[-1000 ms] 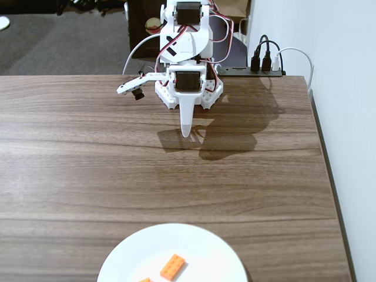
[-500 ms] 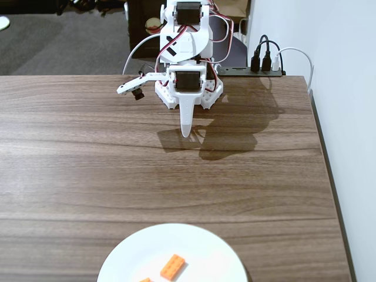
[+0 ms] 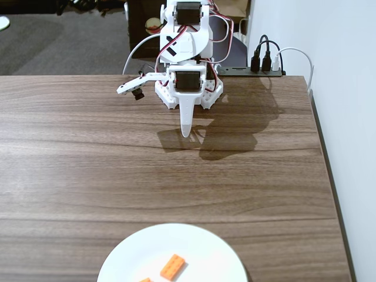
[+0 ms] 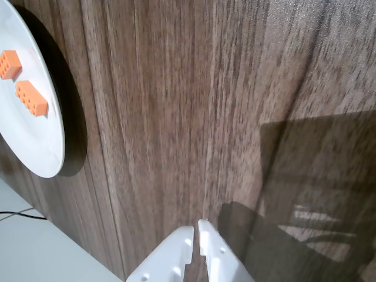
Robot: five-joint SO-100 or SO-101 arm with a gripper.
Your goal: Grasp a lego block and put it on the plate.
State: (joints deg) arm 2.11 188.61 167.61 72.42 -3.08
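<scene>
Your arm [image 3: 187,35] stands folded at the far edge of the wooden tabletop [image 3: 88,164] in the fixed view, its pincer [image 3: 186,130] hanging point-down above the bare wood, well apart from the plate [image 3: 135,258] at the near edge. In the wrist view the pincer [image 4: 196,228] enters from the bottom, its two white fingers [image 4: 173,252] pressed together at the tips with only a thin seam between them and nothing held.

The block [image 3: 172,267] lies flat on the plate, studs up, a little right of the plate's middle in the fixed view and turned at a diagonal. Just beside it to the left, a second orange piece [image 3: 147,279] shows only as a sliver cut off by the bottom edge. The wrist view shows both on the plate [image 4: 41,158], which sits at the upper left of that picture: the block [image 4: 32,98] nearer the rim, the other piece [image 4: 9,63] above it and partly out of frame. The two lie close together but apart.

Your arm throws a dark shadow [image 3: 235,126] on the wood to its right in the fixed view. Behind the tabletop's far right corner, a power strip [image 3: 264,69] with black and white plugs sits against the white wall [image 3: 346,70], and red and white cables [image 3: 220,29] loop around the arm's upper joints.
</scene>
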